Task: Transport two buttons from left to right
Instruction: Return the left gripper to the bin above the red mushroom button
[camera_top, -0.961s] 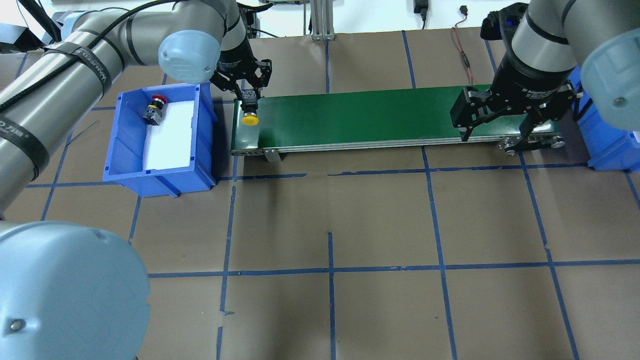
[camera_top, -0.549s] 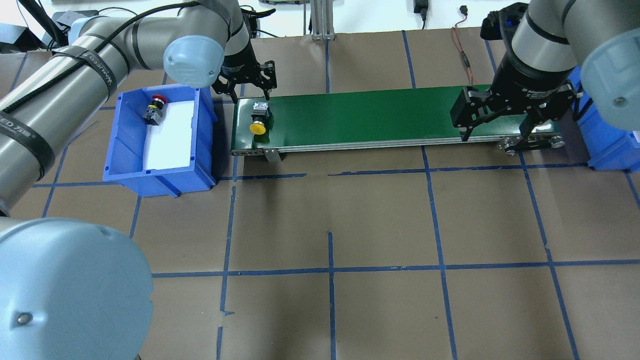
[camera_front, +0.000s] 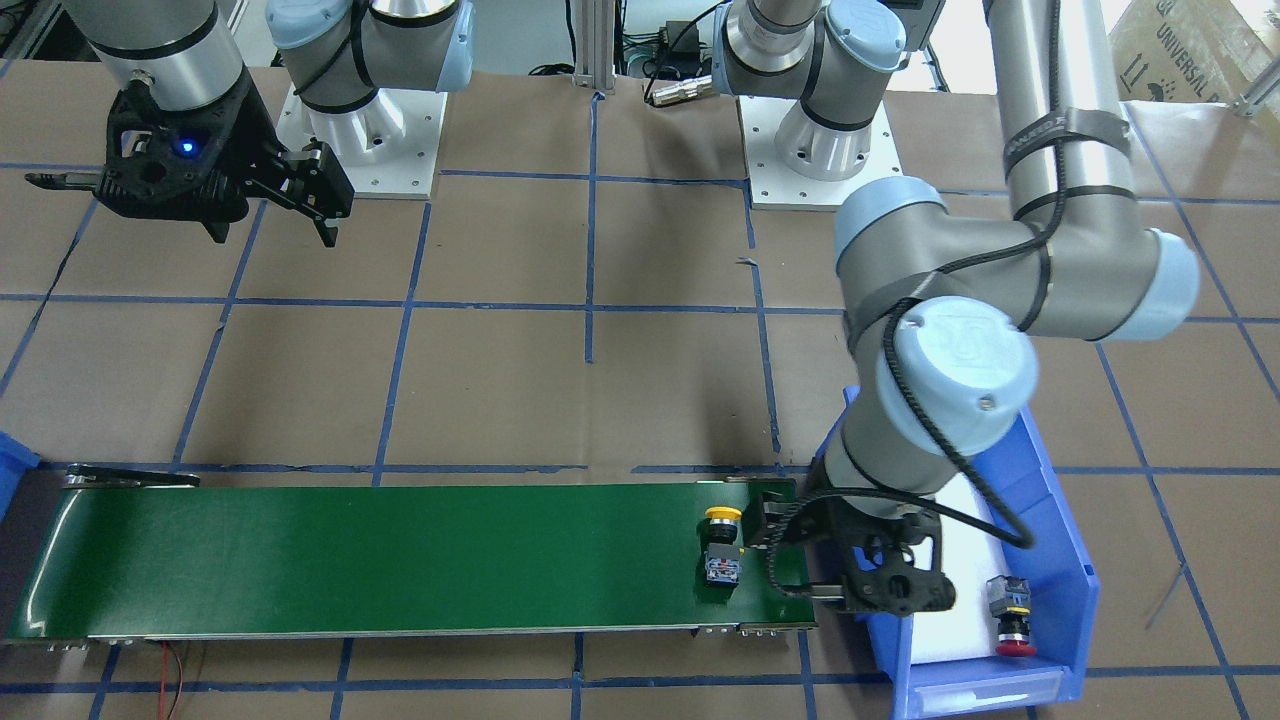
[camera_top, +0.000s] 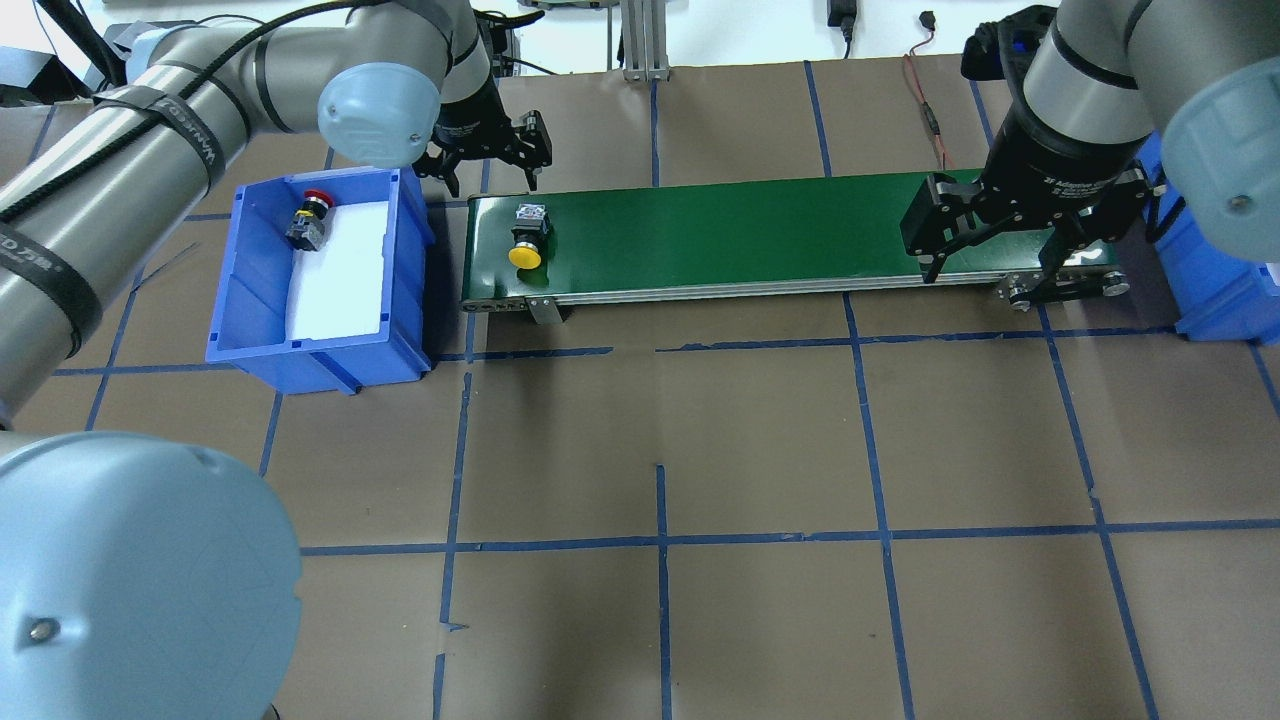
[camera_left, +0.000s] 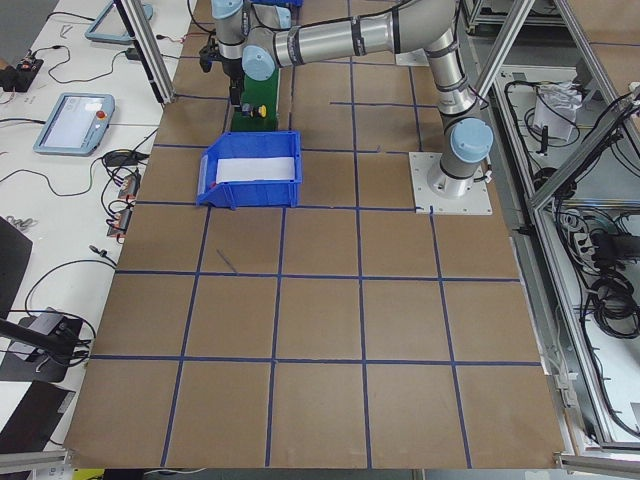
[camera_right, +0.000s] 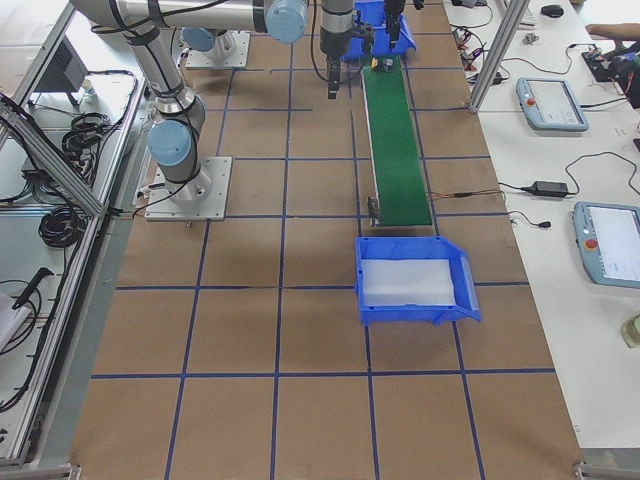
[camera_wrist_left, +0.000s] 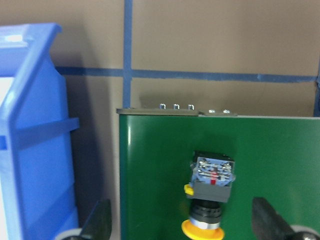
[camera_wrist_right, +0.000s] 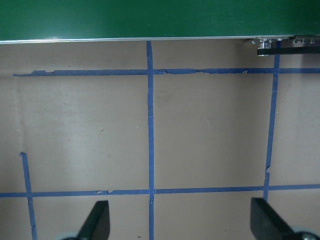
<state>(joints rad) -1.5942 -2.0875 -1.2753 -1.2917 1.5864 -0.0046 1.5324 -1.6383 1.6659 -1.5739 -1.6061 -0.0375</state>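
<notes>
Left gripper (camera_top: 490, 181) backs off yellow button (camera_top: 526, 243), jaws spread, empty, button on belt (camera_top: 750, 235) just beyond its fingertips, red button (camera_top: 308, 219) in bin (camera_top: 315, 360) alongside, right gripper (camera_top: 990, 272) also open.

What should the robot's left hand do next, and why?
Probably move over the blue bin for the red button: the left hand is open and empty, and the yellow button already lies on the green belt.

The yellow button (camera_wrist_left: 210, 192) has its cap cut off at the bottom of the left wrist view.
</notes>
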